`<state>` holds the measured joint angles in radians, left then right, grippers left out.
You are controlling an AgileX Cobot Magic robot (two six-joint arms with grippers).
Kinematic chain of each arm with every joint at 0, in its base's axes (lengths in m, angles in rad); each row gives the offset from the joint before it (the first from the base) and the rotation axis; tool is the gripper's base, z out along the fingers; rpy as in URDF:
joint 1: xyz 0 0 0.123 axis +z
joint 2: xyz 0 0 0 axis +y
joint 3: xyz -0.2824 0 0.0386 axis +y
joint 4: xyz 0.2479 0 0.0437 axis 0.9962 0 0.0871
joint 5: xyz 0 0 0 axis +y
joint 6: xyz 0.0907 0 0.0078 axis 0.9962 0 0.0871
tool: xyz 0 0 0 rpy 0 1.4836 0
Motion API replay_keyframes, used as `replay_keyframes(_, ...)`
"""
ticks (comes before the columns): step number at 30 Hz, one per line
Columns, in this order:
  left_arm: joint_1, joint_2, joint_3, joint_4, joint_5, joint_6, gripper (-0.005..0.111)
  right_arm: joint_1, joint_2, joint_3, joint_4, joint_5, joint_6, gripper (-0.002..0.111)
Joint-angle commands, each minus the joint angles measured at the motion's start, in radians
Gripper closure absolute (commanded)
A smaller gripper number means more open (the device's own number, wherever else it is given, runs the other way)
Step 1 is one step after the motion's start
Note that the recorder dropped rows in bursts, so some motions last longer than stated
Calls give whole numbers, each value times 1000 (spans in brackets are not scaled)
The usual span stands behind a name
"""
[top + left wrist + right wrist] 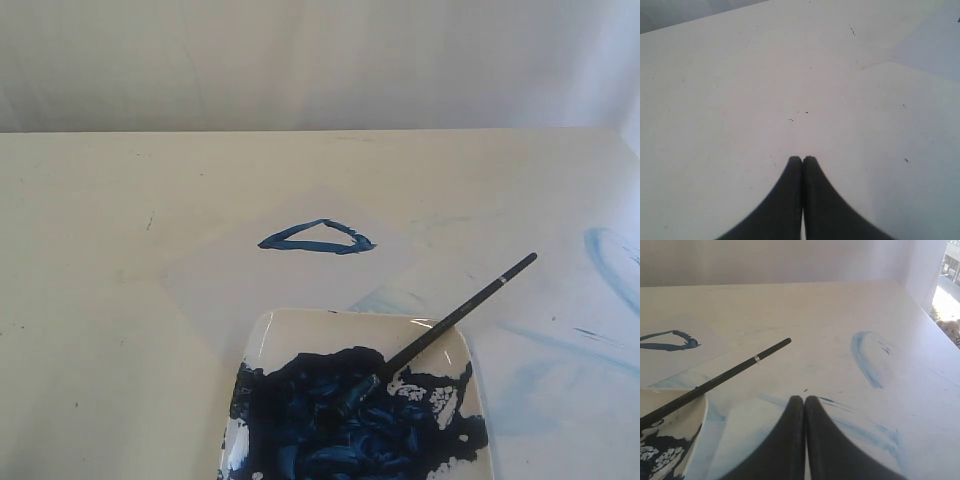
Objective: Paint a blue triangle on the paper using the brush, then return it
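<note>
A dark-blue triangle point(318, 238) is painted on the pale square paper point(215, 280) in the middle of the table; part of it shows in the right wrist view as the triangle point(667, 341). The black-handled brush point(460, 312) lies with its bristles in the paint on the white plate point(262, 338), its handle sticking out over the plate's rim toward the right. The brush point(725, 374) lies apart from my right gripper point(804, 399), which is shut and empty over the table. My left gripper point(802, 159) is shut and empty over bare table; a paper corner point(935, 47) shows beyond it.
Thick dark-blue paint point(340, 420) covers much of the plate. Faint pale-blue smears point(610, 255) mark the table at the right, also seen as smears point(865, 357). A pale wall point(320, 60) rises behind the table's far edge. Neither arm shows in the exterior view.
</note>
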<state>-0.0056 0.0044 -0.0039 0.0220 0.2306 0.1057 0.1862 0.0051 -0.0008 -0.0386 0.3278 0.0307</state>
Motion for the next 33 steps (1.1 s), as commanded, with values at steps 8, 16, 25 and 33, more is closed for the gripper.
replay_keyframes(8,-6,-4,4,-7,-2,0,107,3,-5,1,-3,-11,-9,108)
replay_keyframes(16,-7,-4,4,-7,-2,0,107,3,-5,1,-3,-11,-9,108)
replay_keyframes(25,-7,-4,4,-7,2,0,107,3,-5,1,-3,-11,-9,108)
replay_keyframes(33,-7,-4,4,-22,6,-215,107,3,-5,1,-3,-11,-9,108)
